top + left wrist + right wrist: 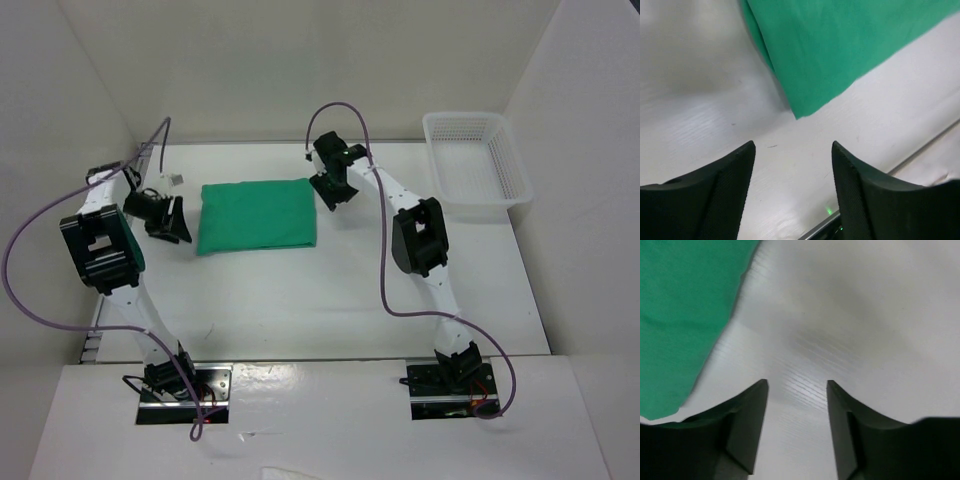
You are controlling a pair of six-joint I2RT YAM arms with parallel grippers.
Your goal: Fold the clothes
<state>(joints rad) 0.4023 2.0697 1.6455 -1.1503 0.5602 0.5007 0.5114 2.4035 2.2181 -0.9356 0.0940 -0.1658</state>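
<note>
While left claw (176,226) & right claw (329,197) gape empty, folded T-shirt (257,215) lies upper-mid frame, long axis L-R.

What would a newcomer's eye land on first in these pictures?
A green shirt lies folded into a neat rectangle on the table. The left claw and the right claw flank it, both open and empty. A white mesh basket sits at the far right corner.

White links and black joint housings are seen on the left arm (140,310) and right arm (440,295); purple cables (385,270) are looped along both. Black textured fingers (715,195) are fitted.
</note>
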